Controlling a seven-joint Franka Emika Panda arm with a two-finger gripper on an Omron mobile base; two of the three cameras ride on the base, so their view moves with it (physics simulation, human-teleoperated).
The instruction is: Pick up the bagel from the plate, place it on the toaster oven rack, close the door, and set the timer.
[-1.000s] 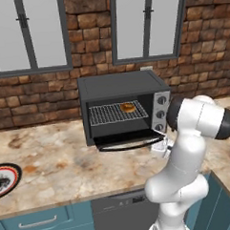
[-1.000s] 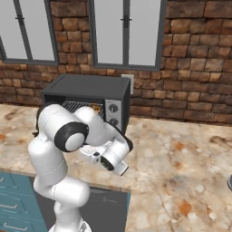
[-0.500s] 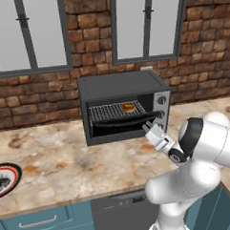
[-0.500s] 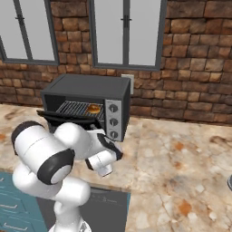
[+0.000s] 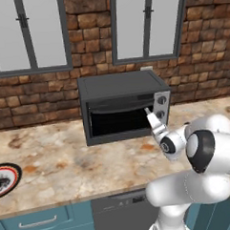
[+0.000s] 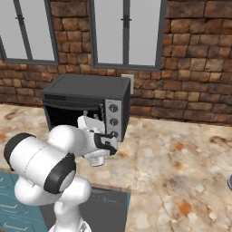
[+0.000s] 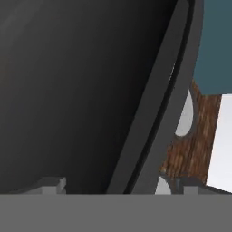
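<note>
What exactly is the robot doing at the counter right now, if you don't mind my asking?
The white arm's two-finger gripper, jaws apart and holding nothing, is up against the dark grey glass-windowed door of the toaster oven, which looks shut or nearly so. The round white plate with a black rim sits off at the counter's left edge. The control knobs appear untouched.

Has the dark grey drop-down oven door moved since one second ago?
Yes. The dark grey drop-down door with its glass window has swung up from nearly flat to almost shut against the fixed grey toaster oven body.
</note>
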